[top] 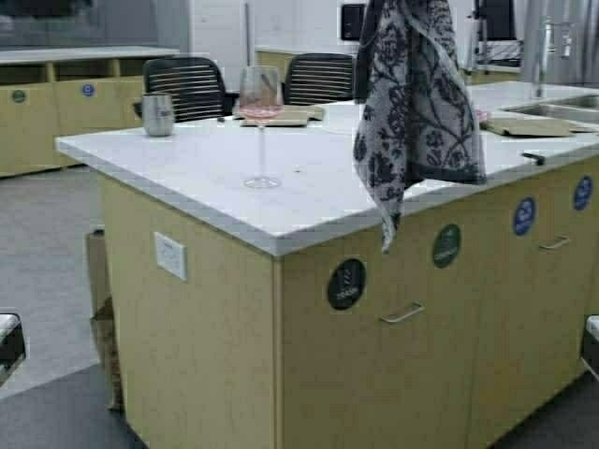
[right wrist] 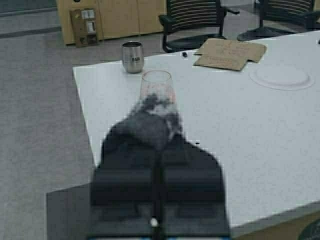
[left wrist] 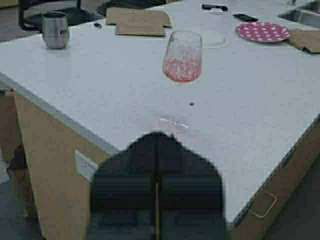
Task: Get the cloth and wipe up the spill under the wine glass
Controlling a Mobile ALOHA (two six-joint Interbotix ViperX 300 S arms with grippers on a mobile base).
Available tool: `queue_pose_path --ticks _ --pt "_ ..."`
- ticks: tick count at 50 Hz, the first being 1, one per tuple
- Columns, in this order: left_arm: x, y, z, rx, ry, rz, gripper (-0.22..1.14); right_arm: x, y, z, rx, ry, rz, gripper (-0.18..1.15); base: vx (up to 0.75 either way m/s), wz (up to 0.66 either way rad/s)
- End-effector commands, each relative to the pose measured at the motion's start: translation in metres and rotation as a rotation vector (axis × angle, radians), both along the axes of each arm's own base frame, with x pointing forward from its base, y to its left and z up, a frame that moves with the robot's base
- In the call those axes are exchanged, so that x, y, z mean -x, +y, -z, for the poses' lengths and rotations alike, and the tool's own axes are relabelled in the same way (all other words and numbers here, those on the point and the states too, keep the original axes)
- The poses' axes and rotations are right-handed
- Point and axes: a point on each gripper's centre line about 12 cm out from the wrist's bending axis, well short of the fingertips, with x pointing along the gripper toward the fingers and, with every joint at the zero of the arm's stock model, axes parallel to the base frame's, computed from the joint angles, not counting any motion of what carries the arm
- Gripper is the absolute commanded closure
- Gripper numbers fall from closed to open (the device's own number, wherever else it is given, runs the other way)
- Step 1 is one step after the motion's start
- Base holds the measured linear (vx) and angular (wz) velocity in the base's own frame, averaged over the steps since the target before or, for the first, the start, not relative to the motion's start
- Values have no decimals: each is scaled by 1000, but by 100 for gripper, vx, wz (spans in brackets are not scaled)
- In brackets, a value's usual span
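Note:
The wine glass stands upright on the white counter near its front left corner, with pinkish liquid in its bowl. It also shows in the left wrist view. The floral cloth hangs from above the counter's front edge, right of the glass, its tip dangling over the cabinet front. My right gripper is shut on a bunch of the cloth, with the glass just beyond. My left gripper is shut and empty, raised in the air on the left, well away from the glass.
A steel tumbler stands at the counter's far left. Flat cardboard lies behind the glass. A white plate, a pink dotted plate and a sink lie to the right. Two chairs stand behind.

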Motion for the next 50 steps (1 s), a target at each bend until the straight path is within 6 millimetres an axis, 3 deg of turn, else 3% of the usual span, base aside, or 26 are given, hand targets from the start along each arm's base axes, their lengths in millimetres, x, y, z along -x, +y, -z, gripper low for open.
queue_pose_path --ticks 1,34,50 --pt "-13 -13 13 -6 -4 38 88 1 -1 -16 -20 -50 1 91 20 17" --pt "-60 -40 113 -42 137 84 88 -1 0 -15 -15 -49 0 91 19 3" --pt "-64 -42 153 -38 92 88 87 -4 2 -6 -7 -25 0 91 19 -10"
